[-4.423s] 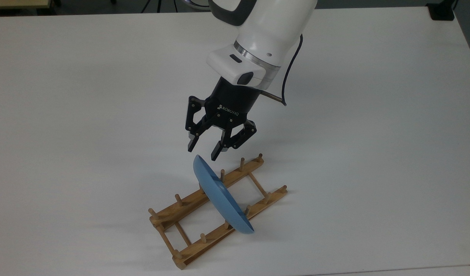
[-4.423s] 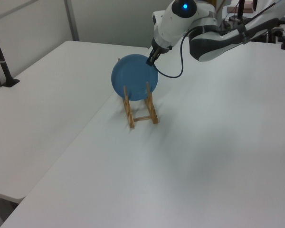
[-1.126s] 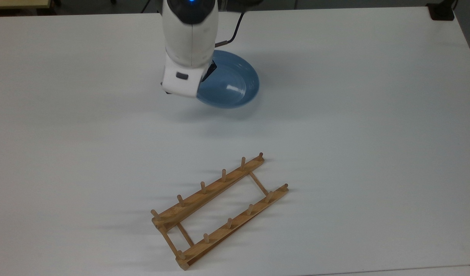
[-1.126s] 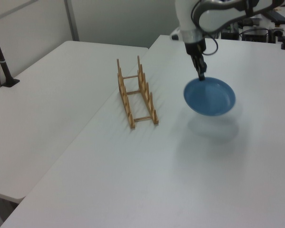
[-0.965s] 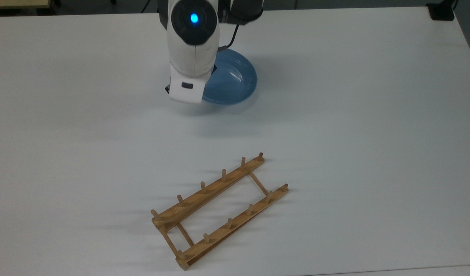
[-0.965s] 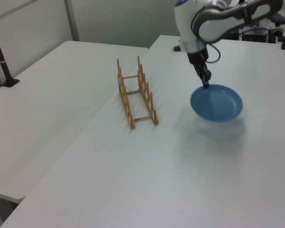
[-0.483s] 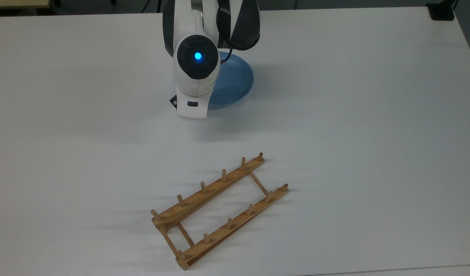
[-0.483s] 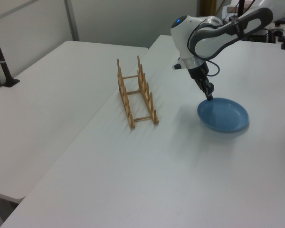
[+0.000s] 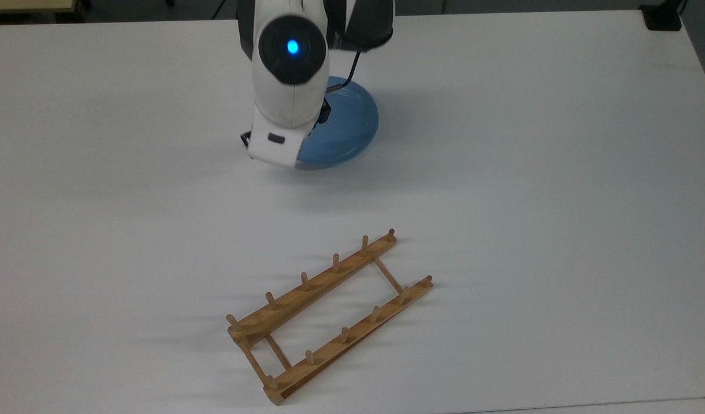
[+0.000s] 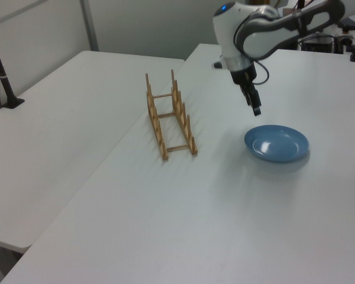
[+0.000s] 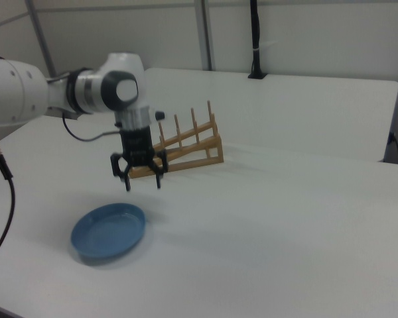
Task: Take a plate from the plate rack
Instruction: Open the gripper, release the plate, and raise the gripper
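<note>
The blue plate (image 9: 348, 122) lies flat on the white table, well away from the wooden plate rack (image 9: 329, 313), which holds nothing. In the right view my gripper (image 11: 143, 185) hangs open a little above the table, over the plate's (image 11: 109, 230) edge that is nearest the rack (image 11: 186, 149), touching nothing. In the left view the gripper (image 10: 256, 110) points down, clear above the plate (image 10: 277, 144), to the right of the rack (image 10: 171, 118). In the top view the white wrist (image 9: 289, 86) covers the plate's left part.
A black post (image 10: 3, 77) is clamped to the neighbouring table at the left view's left; the post (image 11: 255, 40) stands behind the rack in the right view. A black block (image 9: 663, 17) sits at the top view's far right corner. A cable (image 11: 3, 199) hangs at the right view's left.
The plate went from standing in the rack to lying flat on the table. In the last half second my gripper let go of its rim and rose above it.
</note>
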